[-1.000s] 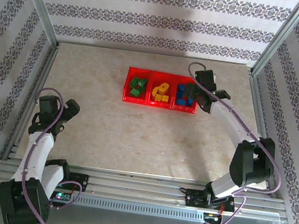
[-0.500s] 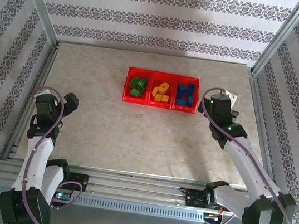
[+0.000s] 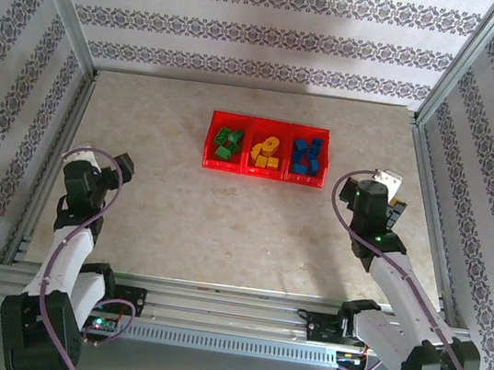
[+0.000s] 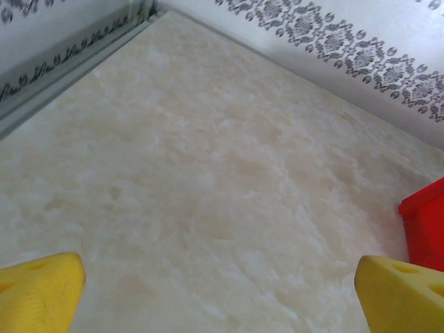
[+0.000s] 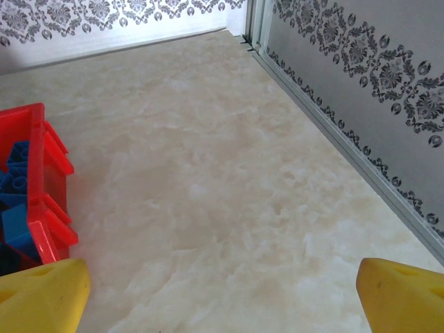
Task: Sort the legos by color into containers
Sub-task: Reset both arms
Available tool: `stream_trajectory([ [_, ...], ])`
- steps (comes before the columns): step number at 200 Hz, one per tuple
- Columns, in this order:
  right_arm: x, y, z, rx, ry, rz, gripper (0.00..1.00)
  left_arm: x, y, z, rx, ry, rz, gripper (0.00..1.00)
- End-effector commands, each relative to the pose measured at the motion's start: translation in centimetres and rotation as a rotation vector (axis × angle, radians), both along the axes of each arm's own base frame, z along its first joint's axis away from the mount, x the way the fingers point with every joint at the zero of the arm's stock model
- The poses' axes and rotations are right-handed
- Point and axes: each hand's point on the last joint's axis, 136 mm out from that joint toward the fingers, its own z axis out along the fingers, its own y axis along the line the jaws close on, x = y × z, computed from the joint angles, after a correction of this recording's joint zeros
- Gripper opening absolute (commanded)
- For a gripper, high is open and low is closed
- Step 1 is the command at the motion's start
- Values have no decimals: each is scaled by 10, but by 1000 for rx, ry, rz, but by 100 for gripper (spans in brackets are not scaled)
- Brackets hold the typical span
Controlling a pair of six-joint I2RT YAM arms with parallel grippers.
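Right end effector (image 5: 222, 302) hangs wide open and empty, left end effector (image 4: 220, 298) likewise. The red tray (image 3: 263, 173) lies ahead between them, legos (image 3: 267, 151) already grouped green, yellow, blue inside; nothing left to grab, I'd say.

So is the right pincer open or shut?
Open. The right pincer has its yellow fingers wide apart, with table showing between them.

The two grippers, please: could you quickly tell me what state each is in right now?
Left gripper: open, holding nothing.
Right gripper: open, holding nothing.
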Motion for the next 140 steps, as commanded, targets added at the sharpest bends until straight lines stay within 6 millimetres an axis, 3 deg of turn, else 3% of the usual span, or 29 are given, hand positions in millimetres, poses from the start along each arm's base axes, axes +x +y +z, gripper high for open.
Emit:
stream_trajectory([
  [1,10,-2,3,-37,-58,13,98,10,-7,26,175,-130,-75,100],
  [56,26,0,-19,-78,4,53,98,13,-8,5,285,-108,-89,100],
  [140,39,-3,-33,-57,-44,71,98,46,-40,-23,416,-68,-198,100],
])
